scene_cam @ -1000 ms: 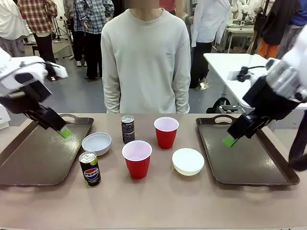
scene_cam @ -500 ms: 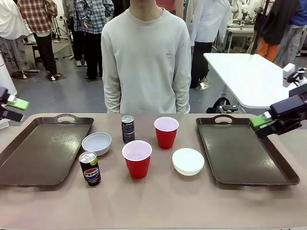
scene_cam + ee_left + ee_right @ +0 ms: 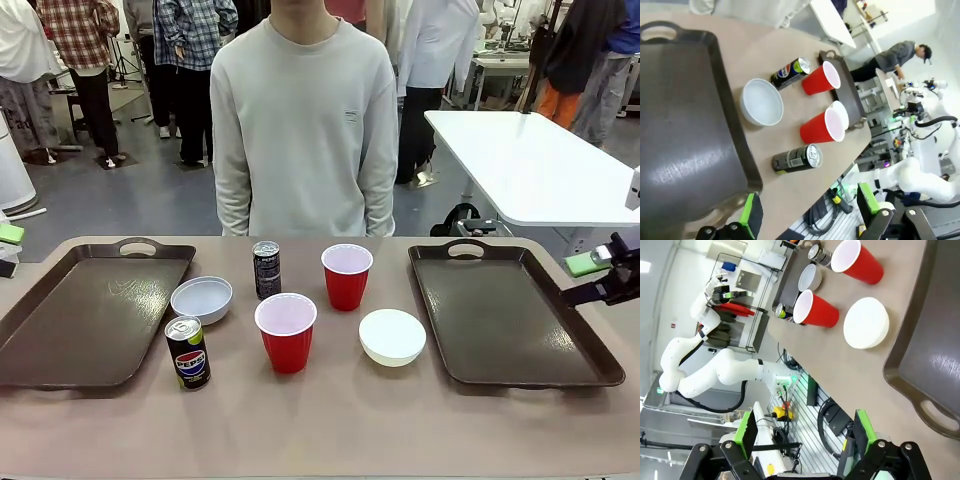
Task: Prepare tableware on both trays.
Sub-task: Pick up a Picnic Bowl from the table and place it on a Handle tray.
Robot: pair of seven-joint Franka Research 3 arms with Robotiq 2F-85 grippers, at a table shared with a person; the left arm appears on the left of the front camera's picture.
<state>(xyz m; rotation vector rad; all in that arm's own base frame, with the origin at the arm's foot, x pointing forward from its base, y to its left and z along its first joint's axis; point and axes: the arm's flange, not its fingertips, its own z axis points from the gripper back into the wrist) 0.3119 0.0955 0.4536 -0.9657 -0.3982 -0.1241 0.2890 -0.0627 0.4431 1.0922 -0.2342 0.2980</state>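
Note:
Two brown trays lie bare, the left tray point(image 3: 70, 330) and the right tray point(image 3: 510, 330). Between them stand a white bowl point(image 3: 201, 298), a slim black can point(image 3: 266, 269), a Pepsi can point(image 3: 187, 352), two red cups point(image 3: 286, 330) point(image 3: 346, 275) and a second white bowl point(image 3: 392, 336). My left gripper point(image 3: 6, 250) hangs open at the picture's left edge, outside its tray. My right gripper point(image 3: 595, 278) hangs open past the right tray's outer rim. Each wrist view, left gripper point(image 3: 809, 210) and right gripper point(image 3: 805, 432), shows green pads wide apart with nothing between them.
A person in a pale sweater point(image 3: 305, 120) stands at the far side of the table, hands out of sight. A white table point(image 3: 520, 160) stands behind at the right. Other people move about farther back.
Both arms have drawn back from above the trays, the left one out to the left edge, the right one out past the right tray. The tableware has not moved.

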